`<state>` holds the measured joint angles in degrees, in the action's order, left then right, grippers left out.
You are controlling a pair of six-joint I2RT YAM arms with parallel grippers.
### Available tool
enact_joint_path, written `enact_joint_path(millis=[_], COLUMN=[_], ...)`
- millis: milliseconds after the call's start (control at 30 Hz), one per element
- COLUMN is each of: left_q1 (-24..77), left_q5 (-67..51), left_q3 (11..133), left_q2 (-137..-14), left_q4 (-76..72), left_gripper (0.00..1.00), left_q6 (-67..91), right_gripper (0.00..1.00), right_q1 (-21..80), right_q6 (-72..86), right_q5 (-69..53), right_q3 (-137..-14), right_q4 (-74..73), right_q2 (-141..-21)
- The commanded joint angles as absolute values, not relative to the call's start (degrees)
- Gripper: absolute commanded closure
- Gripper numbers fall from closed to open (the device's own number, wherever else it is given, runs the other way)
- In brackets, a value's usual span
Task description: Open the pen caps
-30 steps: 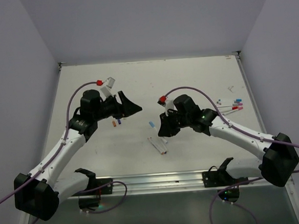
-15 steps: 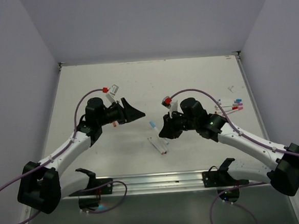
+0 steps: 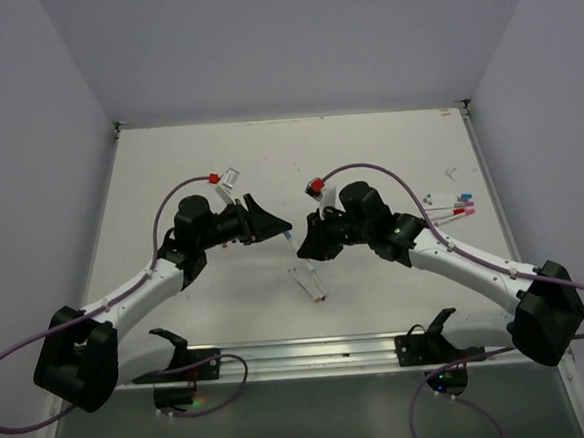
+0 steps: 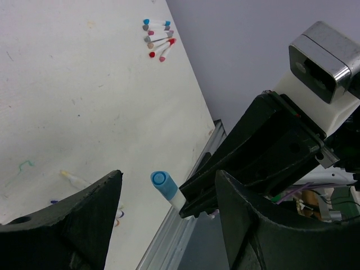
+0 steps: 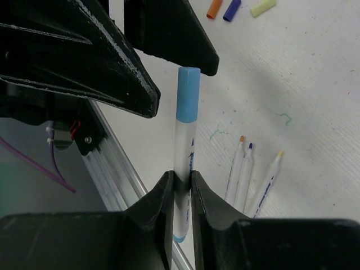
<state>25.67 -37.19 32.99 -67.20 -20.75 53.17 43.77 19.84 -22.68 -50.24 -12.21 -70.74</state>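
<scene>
The white pen (image 5: 184,154) is clamped by the right gripper (image 5: 181,179); its blue cap (image 5: 188,93), seemingly flanked by the spread-open left gripper (image 4: 167,177), should be pinched squarely and pulled axially.

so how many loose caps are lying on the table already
3, in a row at the top of the right wrist view: an orange cap, a dark blue cap and a yellow-green cap. More may be hidden from view.

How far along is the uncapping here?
Done: three uncapped pens and three loose caps lie on the table. In hand: the right gripper clamps a pen whose blue cap sits inside the open left gripper, still on. Left: that cap and the capped pens farther off.
</scene>
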Motion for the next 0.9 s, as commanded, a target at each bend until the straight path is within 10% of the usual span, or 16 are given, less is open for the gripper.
enact_joint_path(millis=[0, 667, 867], left_q1=[26.4, 28.5, 28.7], left_q5=[-37.7, -36.9, -36.7], left_q3=[32.5, 32.1, 32.1], left_q2=[-68.5, -70.0, -70.1], left_q4=[-27.0, -30.5, -30.4], left_gripper=[0.3, 0.57, 0.87], left_q6=[55.5, 58.1, 58.2], right_gripper=[1.0, 1.0, 1.0], right_q1=[43.9, 43.9, 43.9], right_q6=[21.0, 22.5, 22.5], right_q5=[-23.5, -20.0, -20.0], right_q3=[-52.6, -53.1, -53.1], right_q4=[-8.7, -6.2, -7.3], right_q2=[-71.6, -72.7, -72.1])
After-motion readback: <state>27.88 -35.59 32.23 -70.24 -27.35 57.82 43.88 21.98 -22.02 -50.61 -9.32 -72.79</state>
